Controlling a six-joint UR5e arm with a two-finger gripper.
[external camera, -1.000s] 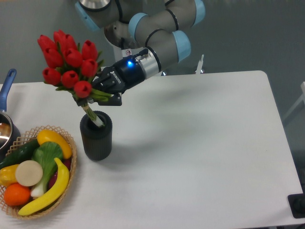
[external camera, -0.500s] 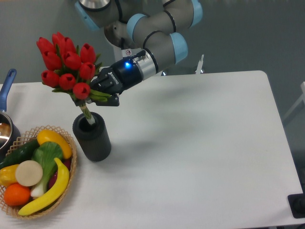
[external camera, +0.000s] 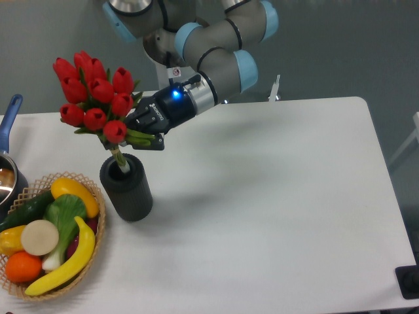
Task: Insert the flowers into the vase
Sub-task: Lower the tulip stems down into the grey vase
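**Tulips held with stems in the vase mouth**

Since a second ago the vase (external camera: 126, 188) has shifted a little to the left on the table and now leans slightly, its mouth tipped toward the left; over the last half second it has stayed put, while the flowers (external camera: 93, 98) have edged a touch to the right and down. The gripper (external camera: 139, 136) comes in from the right, slanting down and to the left, its fingers clenched on the green stems just under the red buds. A blue light glows on its wrist. The bunch tilts up and to the left from the grasp, buds well above the vase. Below the fingers the pale stem ends run down into the round mouth of the vase, though how deep they go cannot be seen. The vase stands on the left part of the white table (external camera: 275, 196), toward the near side.

Just left of the vase, at the near left corner, sits a wicker basket (external camera: 91, 261) holding fruit and vegetables, among them a banana (external camera: 65, 265) and an orange (external camera: 23, 266). Farther left, cut by the edge, is a pot (external camera: 8, 173) with a blue handle.
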